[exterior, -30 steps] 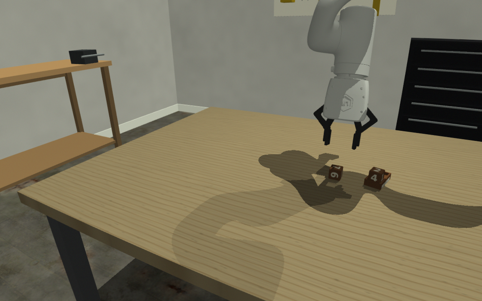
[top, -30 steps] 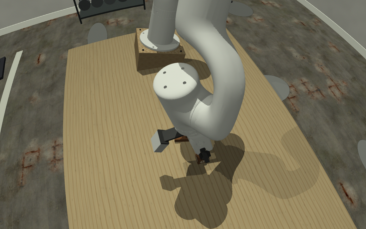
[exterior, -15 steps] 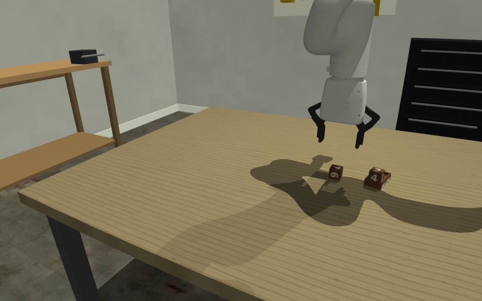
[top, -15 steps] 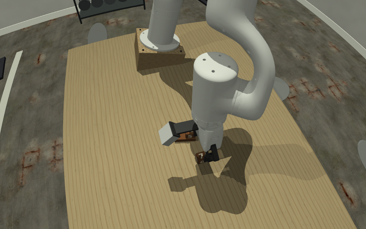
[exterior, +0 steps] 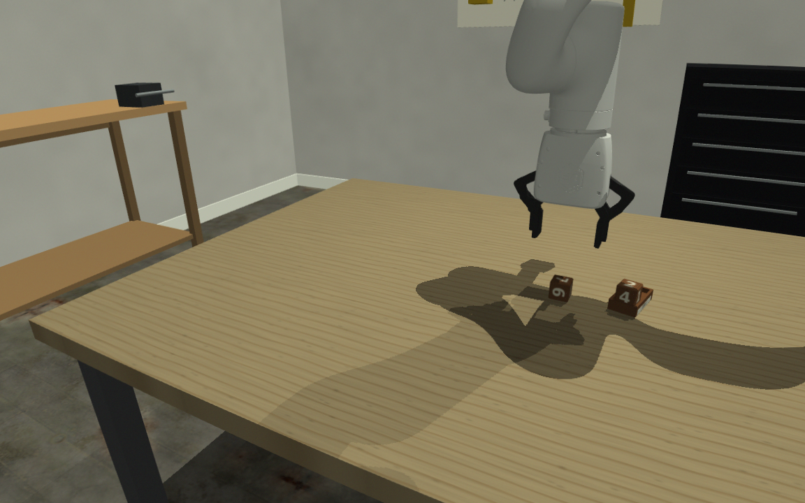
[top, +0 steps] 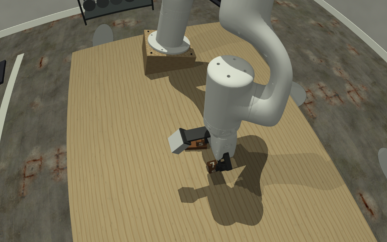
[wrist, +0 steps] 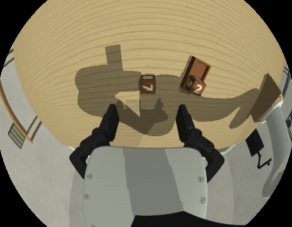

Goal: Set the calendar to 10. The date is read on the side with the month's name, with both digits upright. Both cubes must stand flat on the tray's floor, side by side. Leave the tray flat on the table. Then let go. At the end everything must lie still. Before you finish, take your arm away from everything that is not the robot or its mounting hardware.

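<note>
The loose brown cube (top: 212,166) (exterior: 560,288) (wrist: 147,84) stands flat on the table beside the tray, a sideways 7 on top. The exterior view shows a sideways 6 or 9 on one side; the wrist view shows an 8 on another. The brown tray (exterior: 620,306) (wrist: 200,69) lies on the table. The second cube (top: 200,144) (exterior: 627,293) (wrist: 197,85) sits at one end of it, 2 on top, with 4 and 5 on sides; the tray's other end is empty. The month's name is not readable. My gripper (exterior: 566,241) (wrist: 147,111) is open and empty, above the loose cube.
The wooden table (top: 113,135) (exterior: 305,281) carries the arm's base block (top: 169,64) (wrist: 267,98) at its back. The wrist camera's mount (top: 196,133) partly covers the tray in the top view. The arm's shadow falls across the cubes.
</note>
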### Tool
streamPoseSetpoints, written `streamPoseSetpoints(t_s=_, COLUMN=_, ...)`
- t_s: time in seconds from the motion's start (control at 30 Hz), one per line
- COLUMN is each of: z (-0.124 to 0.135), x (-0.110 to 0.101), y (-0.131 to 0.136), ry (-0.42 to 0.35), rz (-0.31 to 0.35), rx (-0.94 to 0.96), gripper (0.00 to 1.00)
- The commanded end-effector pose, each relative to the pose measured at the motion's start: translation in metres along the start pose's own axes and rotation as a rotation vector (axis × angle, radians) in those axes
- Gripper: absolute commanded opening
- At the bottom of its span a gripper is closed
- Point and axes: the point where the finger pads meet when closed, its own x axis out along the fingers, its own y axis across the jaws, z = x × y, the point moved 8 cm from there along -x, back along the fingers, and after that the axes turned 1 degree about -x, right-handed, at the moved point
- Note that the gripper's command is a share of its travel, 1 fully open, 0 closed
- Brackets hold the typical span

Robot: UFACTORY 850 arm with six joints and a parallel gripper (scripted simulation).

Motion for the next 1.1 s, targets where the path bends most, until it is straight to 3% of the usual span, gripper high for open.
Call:
streamPoseSetpoints(t_s=0.0, z=0.0, x=-0.0009, y=-0.0008, ry=0.0, rz=-0.002, rx=0.0, gripper=1.0)
streamPoseSetpoints(t_s=0.23, z=0.0, x=-0.0009, y=-0.0008, ry=0.0, rz=-0.002, rx=0.054, gripper=1.0)
streamPoseSetpoints(t_s=0.53, z=-0.0001, x=-0.001, y=-0.0006, ry=0.0, rz=-0.002, rx=0.258, gripper=1.0)
streamPoseSetpoints(t_s=1.07, z=-0.0003, x=-0.0012, y=-0.0003, ry=-0.001, rz=-0.002, rx=0.773, gripper=1.0)
